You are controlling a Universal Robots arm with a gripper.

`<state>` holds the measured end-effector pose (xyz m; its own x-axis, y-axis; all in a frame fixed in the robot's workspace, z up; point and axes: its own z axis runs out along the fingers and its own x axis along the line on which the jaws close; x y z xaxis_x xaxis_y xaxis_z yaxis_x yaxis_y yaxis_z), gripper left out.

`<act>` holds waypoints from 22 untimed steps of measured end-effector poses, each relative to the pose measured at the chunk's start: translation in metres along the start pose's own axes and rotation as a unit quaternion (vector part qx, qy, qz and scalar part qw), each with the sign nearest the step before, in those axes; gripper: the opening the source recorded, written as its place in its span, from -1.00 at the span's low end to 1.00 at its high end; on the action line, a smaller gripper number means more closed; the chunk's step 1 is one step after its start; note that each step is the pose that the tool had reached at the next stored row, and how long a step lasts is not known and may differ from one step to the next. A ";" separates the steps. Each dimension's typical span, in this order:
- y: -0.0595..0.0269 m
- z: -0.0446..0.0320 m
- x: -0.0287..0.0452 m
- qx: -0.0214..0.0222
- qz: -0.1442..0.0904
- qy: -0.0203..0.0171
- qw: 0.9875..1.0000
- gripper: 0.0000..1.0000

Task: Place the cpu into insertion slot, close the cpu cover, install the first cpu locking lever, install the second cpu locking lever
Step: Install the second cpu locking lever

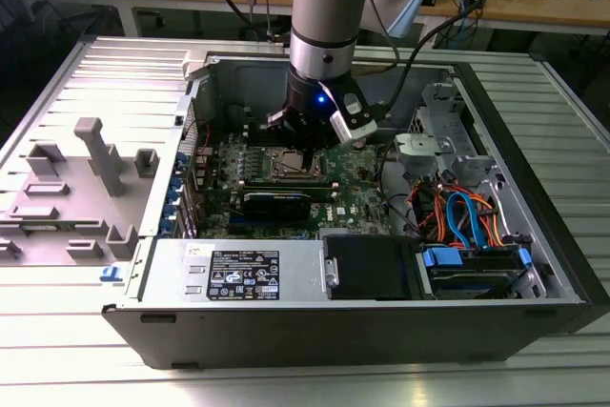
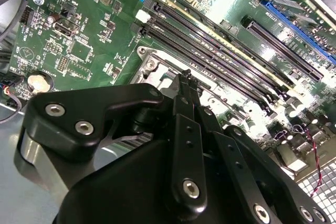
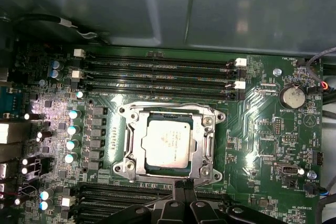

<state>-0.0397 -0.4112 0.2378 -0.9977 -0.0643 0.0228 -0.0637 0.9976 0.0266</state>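
Showing the cpu [image 3: 167, 143], light, rigid, fragile, best gripped by edges, seated under the cpu cover [image 3: 207, 129], end effector [image 3: 184, 185] fingers together, empty.

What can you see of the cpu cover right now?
In the first wrist view the cpu cover is a thin silver metal frame with a large central cut-out, lying flat and closed over the insertion slot. The cpu shows through the cut-out, its silver-grey top bare. The frame's corners look bolted to the green motherboard. The tool sits at the cover's near edge, tips together; whether it touches the cover cannot be told.
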 end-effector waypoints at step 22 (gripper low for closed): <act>-0.0062 -0.0002 0.0114 -0.002 -0.004 0.005 1.000 -0.79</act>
<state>-0.0507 -0.4181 0.2381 -0.9969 -0.0725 0.0316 -0.0716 0.9970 0.0308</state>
